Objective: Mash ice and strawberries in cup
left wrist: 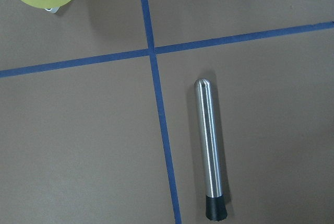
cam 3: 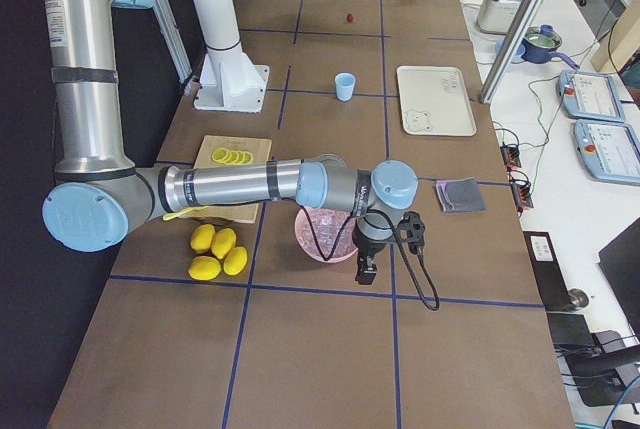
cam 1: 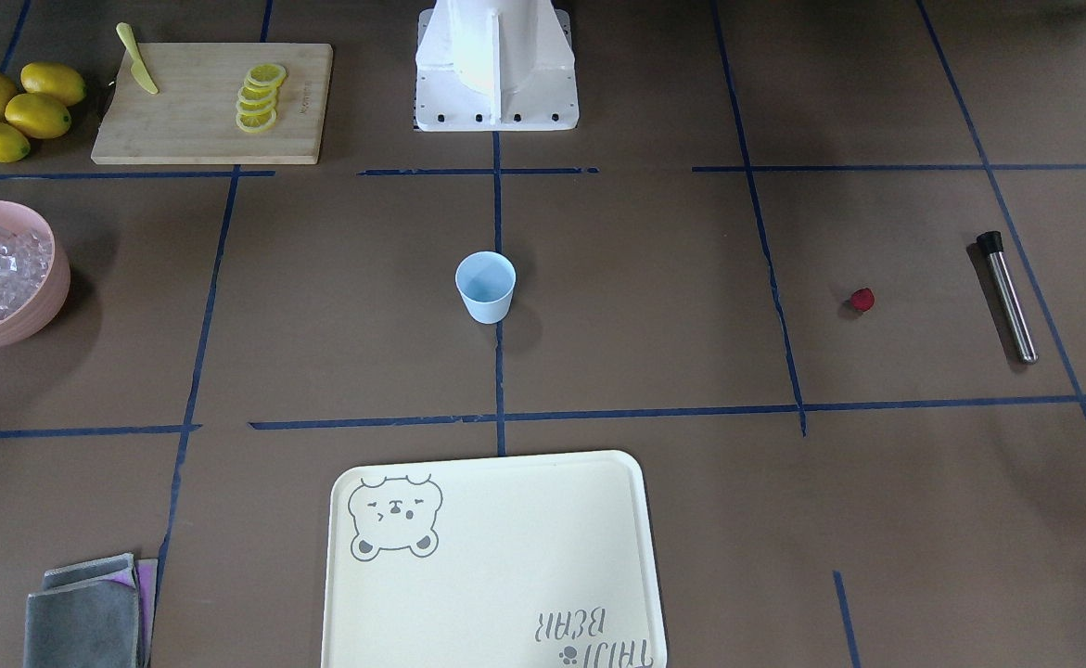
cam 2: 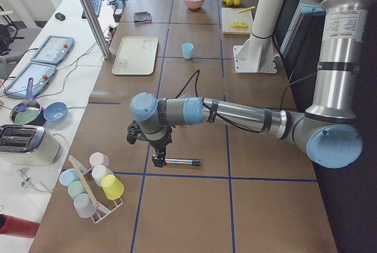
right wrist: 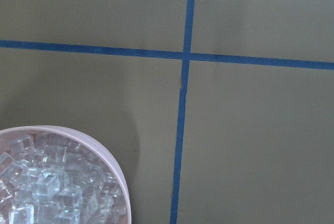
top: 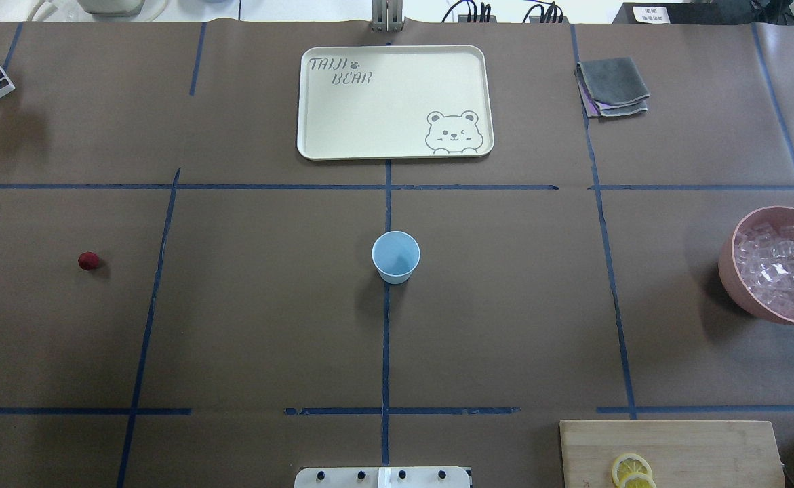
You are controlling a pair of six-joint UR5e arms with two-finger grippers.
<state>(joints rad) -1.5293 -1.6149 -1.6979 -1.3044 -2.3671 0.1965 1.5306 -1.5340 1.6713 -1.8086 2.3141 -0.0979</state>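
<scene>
My L gripper [cam 2: 158, 161] over muddler [left wrist: 210, 151], R gripper [cam 3: 366, 273] beside bowl [top: 734, 281]; opening: can't tell for either | cup [top: 395, 256] mid-surface, looks empty | risk: round berry [top: 88, 260] rolls from pinch, ice [top: 780, 268] slips, light cup tips | cnt: 1 cup, 1 berry, 1 muddler, 1 bowl, ice too many to count

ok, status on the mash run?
Left tool above muddler, right tool beside ice bowl; open or shut unclear. Cup empty, strawberry on table, apart. Nothing near cup.
</scene>
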